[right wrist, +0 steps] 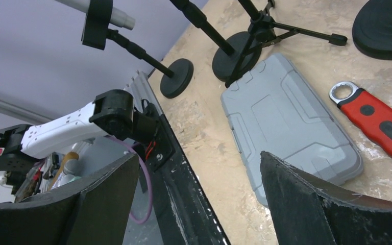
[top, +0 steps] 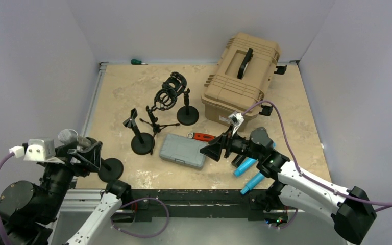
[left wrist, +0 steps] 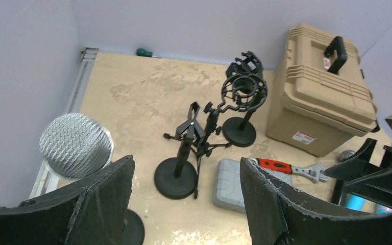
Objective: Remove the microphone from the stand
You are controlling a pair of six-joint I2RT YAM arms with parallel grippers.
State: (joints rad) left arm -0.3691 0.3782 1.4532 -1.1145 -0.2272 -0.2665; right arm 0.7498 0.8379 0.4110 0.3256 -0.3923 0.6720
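From above, the microphone [top: 67, 137] sits at the near left corner with its silver mesh head pointing left. It is carried on the stand [top: 111, 170], whose round base rests to its right and a little nearer. The left gripper [top: 91, 152] hangs just beside it, jaws parted and empty. The right gripper [top: 210, 150] hovers well apart, near the right end of the grey case [top: 184, 150], also spread wide and holding nothing. The joint where the stand takes the microphone is lost here behind the left wrist. In the left wrist view only the mesh head shows, outside one finger [left wrist: 102, 204]; that finger hides the barrel, and nothing is gripped between the two. The right wrist view shows the black clip [right wrist: 96, 20] around the grey barrel and the thin rod running down to the base, but the head is cut off at the top edge. The microphone is probably rigid and fairly heavy for its size, with a smooth barrel and a mesh that dents, so the barrel just behind the head looks like the place to grasp. How tightly the clip bites cannot be judged, and the stand may lift with it.
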